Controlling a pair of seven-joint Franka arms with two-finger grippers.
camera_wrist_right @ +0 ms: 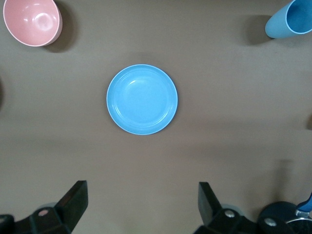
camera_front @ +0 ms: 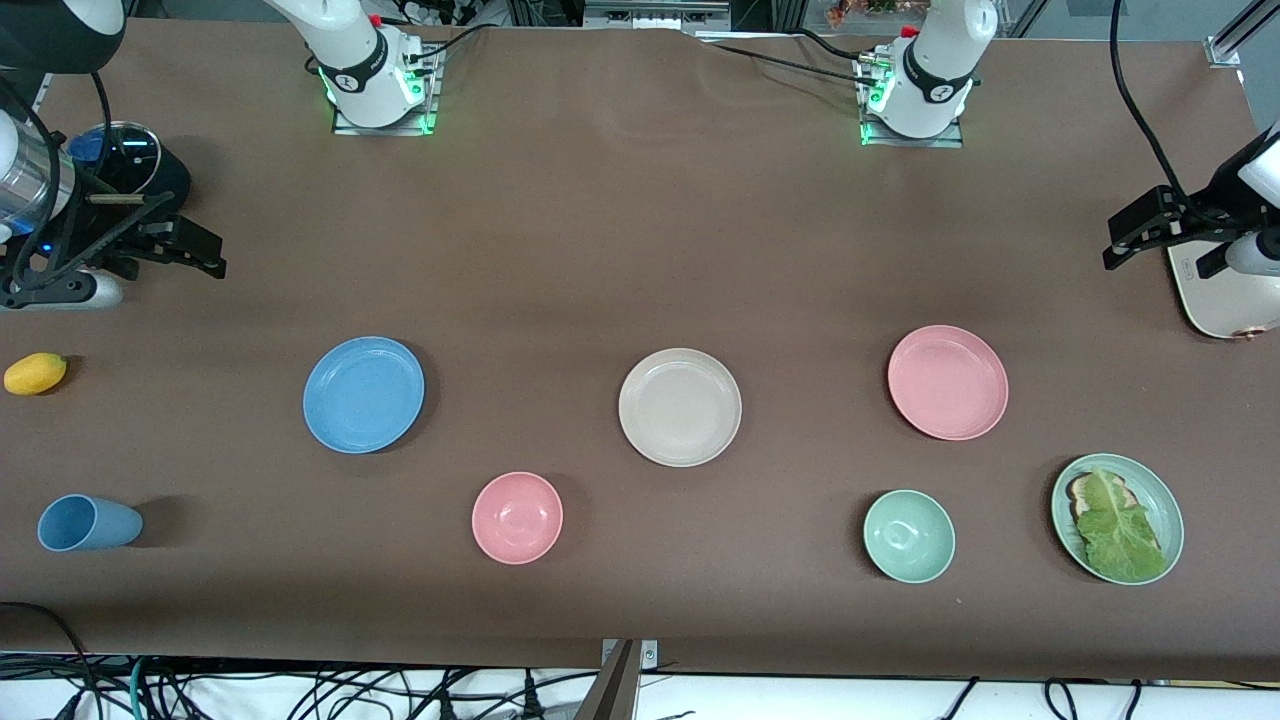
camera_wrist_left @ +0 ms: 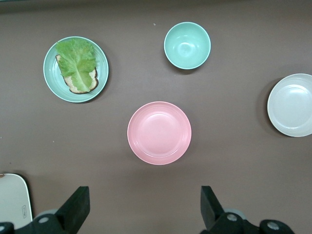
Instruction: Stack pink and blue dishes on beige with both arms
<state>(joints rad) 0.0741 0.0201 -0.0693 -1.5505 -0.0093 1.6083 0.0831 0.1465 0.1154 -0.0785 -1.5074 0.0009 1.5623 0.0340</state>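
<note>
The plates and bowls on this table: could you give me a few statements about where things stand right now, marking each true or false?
1. The pink plate is already stacked on the beige plate. False: it lies apart on the table, toward the left arm's end.
2. The blue plate lies bare on the table. True.
3. The left gripper is clamped on the pink plate. False: it is open, above the table.
4. The green plate holds lettuce on bread. True.
5. The right gripper is open and holds nothing. True.
</note>
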